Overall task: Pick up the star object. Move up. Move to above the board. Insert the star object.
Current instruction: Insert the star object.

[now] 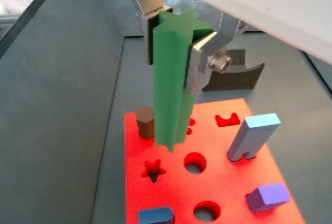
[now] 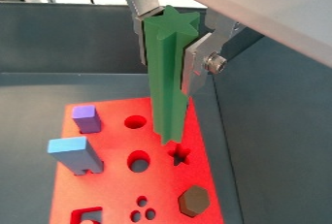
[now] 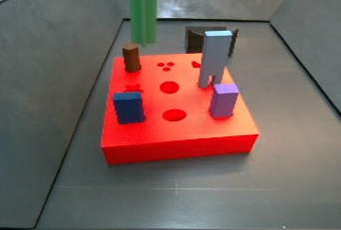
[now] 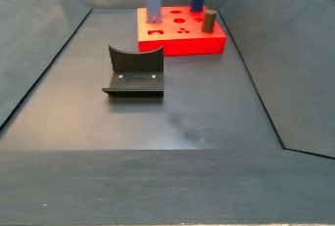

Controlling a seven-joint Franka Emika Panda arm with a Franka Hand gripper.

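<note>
My gripper (image 1: 176,44) is shut on the star object (image 1: 172,82), a tall green rod with ridged sides, and grips it near its upper end between the silver fingers (image 1: 203,61). Both wrist views show this; the gripper (image 2: 169,46) and the rod (image 2: 165,78) hang upright over the red board (image 1: 220,175). The rod's lower end is a little above the board, near the star-shaped hole (image 2: 180,154), which also shows in a wrist view (image 1: 154,170). In a side view the rod (image 3: 142,5) hangs above the board's (image 3: 180,139) far left part; the gripper is out of frame there.
On the board stand a short brown hexagonal prism (image 3: 132,57), a tall light-blue block (image 3: 213,60), a purple block (image 3: 224,101) and a blue block (image 3: 128,107). Round holes (image 3: 172,88) lie in its middle. The fixture (image 4: 135,71) stands on the floor apart from the board (image 4: 183,42). Grey walls surround the floor.
</note>
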